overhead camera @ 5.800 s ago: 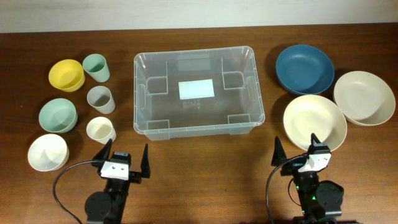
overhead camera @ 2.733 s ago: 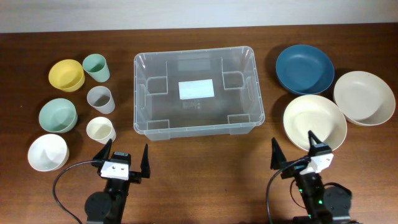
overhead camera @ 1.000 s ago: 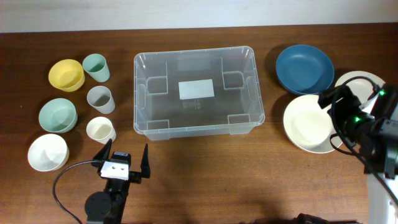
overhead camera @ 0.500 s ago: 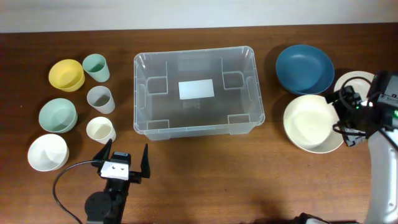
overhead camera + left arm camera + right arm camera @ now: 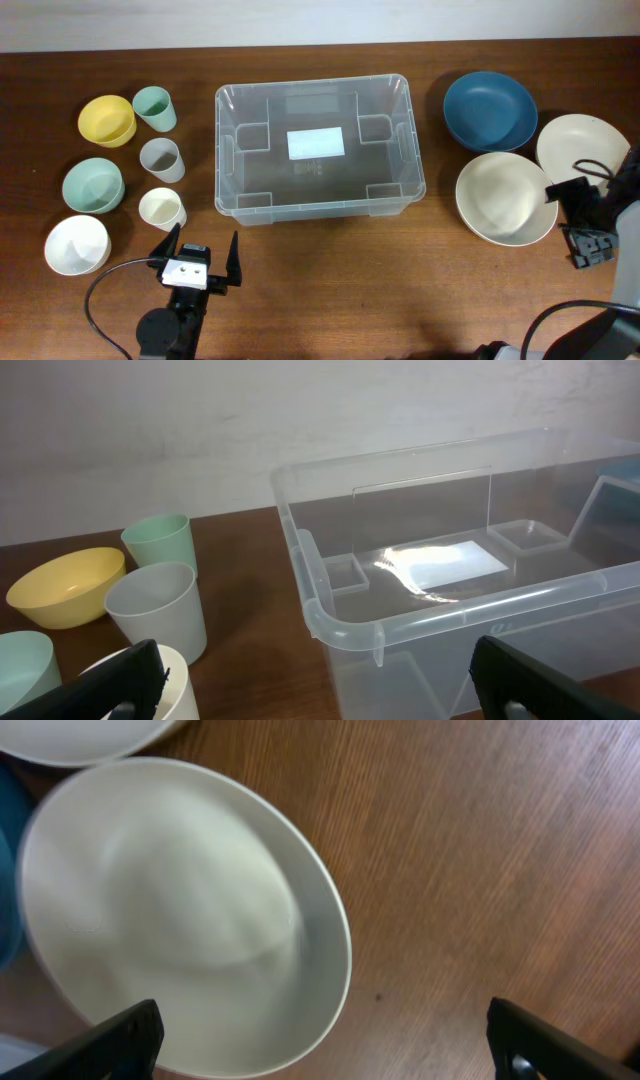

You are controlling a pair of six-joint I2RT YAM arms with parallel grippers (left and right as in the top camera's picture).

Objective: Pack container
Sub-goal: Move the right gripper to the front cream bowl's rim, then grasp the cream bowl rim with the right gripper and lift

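While a green bowl [image 5: 93, 184] and grey cup [image 5: 160, 158] stood at nine o'clock from the container [image 5: 318, 185], the left gripper [image 5: 203, 250] sat at its seven o'clock, fingers spread wide and empty. The container lay mid-table. At its three o'clock rested a cream bowl [image 5: 505, 197], the right gripper [image 5: 578, 220] just beside it, fingers wide apart, holding nothing.

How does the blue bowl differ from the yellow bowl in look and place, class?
Colour: the blue bowl is dark blue, the yellow bowl bright yellow.
Size: the blue bowl looks wider and shallower than the yellow bowl.
Place: the blue bowl sits right of the container, the yellow bowl left of it.
Both stand upright and empty on the table, outside the container.
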